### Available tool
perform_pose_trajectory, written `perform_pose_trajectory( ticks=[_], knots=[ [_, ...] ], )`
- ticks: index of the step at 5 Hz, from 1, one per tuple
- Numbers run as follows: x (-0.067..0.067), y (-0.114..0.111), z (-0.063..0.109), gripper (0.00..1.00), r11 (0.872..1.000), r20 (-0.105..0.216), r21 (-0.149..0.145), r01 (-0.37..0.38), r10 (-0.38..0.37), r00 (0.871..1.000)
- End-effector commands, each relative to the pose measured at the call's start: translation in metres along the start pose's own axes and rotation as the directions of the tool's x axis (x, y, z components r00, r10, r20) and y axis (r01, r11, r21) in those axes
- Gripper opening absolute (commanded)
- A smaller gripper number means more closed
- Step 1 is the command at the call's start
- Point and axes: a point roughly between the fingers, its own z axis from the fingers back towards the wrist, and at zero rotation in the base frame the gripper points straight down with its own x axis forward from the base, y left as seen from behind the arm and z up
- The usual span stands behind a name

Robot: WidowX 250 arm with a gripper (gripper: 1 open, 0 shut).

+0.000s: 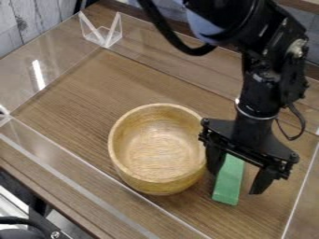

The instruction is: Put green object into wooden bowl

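From here I count one robot arm (249, 51), the largest thing in my view, reaching in from the top with its body over the right side of the table (100, 107). Next in size is one wooden bowl (159, 149), upright, left of the arm in the picture. Then comes my one gripper (237, 177), pointed down at the table, its two fingers spread wide, one at either side of the green object (228, 182). I count one such green object, lying on the tabletop just beside the bowl's right side, outside it. Smaller still is one clear, angular wire-like item (103, 33) near the top left corner. As for the pose, the wrist stands close to upright above the block. The arm's upper part is cut off by the top edge, and the gripper hides part of the green object's upper end. Dark cabling (25, 224) at the bottom left is cropped, and I cannot make out what it belongs to.
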Motion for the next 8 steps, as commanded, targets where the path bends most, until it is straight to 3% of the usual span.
perform_pose_trajectory(
  ticks=[1, 3, 5, 8],
  knots=[
    [0.017, 0.002, 0.019, 1.0, 0.999, 0.085, -0.032, -0.043, 0.046, 0.995],
    [-0.009, 0.0, 0.037, 1.0, 0.998, 0.1, -0.041, -0.037, 0.041, 0.994],
    [0.001, -0.012, 0.032, 1.0, 0.997, 0.106, -0.063, 0.048, -0.041, 0.993],
    [0.016, -0.017, 0.018, 1.0, 0.994, 0.113, -0.049, -0.1, 0.105, 0.988]
  ],
)
